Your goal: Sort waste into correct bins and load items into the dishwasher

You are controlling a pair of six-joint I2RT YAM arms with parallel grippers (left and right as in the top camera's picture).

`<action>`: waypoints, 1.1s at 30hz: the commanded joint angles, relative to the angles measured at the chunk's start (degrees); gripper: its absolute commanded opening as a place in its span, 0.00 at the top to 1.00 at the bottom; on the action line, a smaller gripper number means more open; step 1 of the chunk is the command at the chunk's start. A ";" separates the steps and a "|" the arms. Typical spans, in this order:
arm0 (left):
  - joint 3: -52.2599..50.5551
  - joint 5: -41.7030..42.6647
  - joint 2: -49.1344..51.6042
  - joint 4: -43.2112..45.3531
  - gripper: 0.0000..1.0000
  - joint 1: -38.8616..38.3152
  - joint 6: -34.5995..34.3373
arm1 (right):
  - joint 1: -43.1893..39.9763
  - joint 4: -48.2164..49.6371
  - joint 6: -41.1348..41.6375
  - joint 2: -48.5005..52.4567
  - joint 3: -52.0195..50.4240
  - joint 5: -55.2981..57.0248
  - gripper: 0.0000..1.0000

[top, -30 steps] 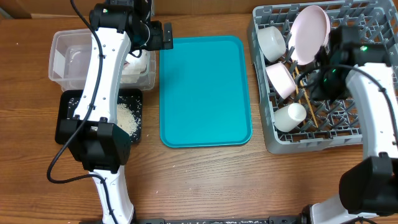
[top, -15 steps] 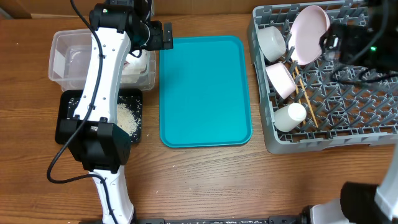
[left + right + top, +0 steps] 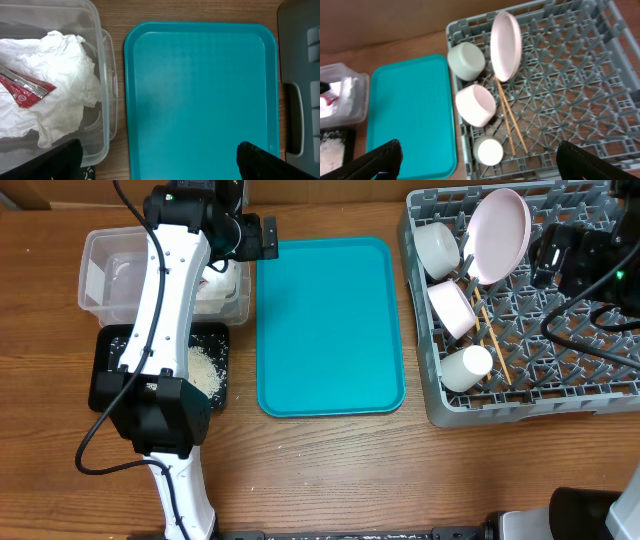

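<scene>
The grey dishwasher rack [image 3: 600, 402] stands at the right and holds a pale pink plate [image 3: 500, 235] on edge, two bowls [image 3: 438, 248] [image 3: 452, 308], a small cup [image 3: 466, 367] and wooden chopsticks [image 3: 490, 345]. High over the rack my right gripper [image 3: 482, 162] hangs open and empty. The clear tub [image 3: 100, 275] at the left holds the white napkin [image 3: 55, 85] and the red wrapper [image 3: 25, 92]. Rice [image 3: 208, 368] lies in the black tray [image 3: 105, 370]. Beside the tub, my left gripper [image 3: 159, 160] is open and empty over the teal tray's left edge.
A large flat teal tray [image 3: 330, 325] lies on the wooden table between the bins and the rack. The left arm [image 3: 165, 310] stretches over the tub and black tray. The rack's side handle [image 3: 295, 117] lies just right of the teal tray.
My right gripper opened, rose out of the rack and drew back towards the far right; the chopsticks stay lying in the rack. The left arm has not moved.
</scene>
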 commanded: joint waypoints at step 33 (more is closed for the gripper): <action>1.42 0.07 -0.57 0.07 0.00 -0.17 -0.35 | 7.10 98.29 3.23 -84.89 -134.20 -5.09 0.00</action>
